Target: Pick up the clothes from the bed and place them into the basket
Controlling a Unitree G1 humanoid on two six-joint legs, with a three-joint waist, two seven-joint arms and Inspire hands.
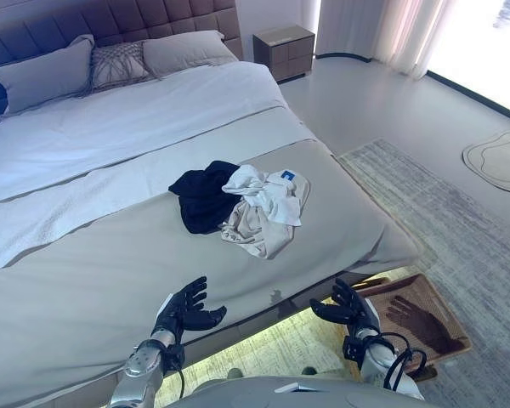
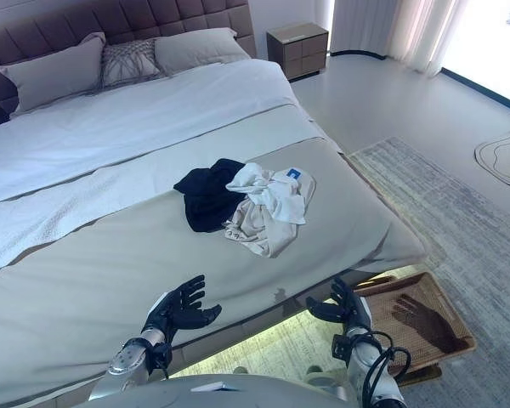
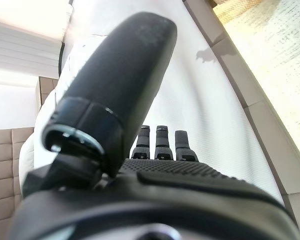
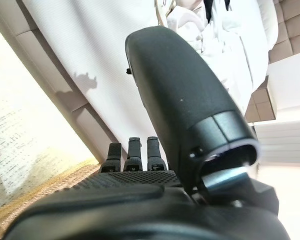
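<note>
The bed (image 1: 110,255) fills most of the view, with a grey cover over its near half and white bedding beyond. A grey rug (image 1: 459,212) lies on the floor to its right. The clothes (image 1: 242,200), a dark garment touching a crumpled pile of white and beige ones, lie on the grey cover near the bed's right side, well apart from both hands. The basket (image 1: 446,336), a brown woven one, sits on the floor by the bed's near right corner.

The left hand (image 1: 183,308) hovers over the bed's near edge, fingers spread and straight, holding nothing. The right hand (image 1: 347,308) hangs just beside the basket, just past the bed's near edge, its fingers likewise straight and empty.
</note>
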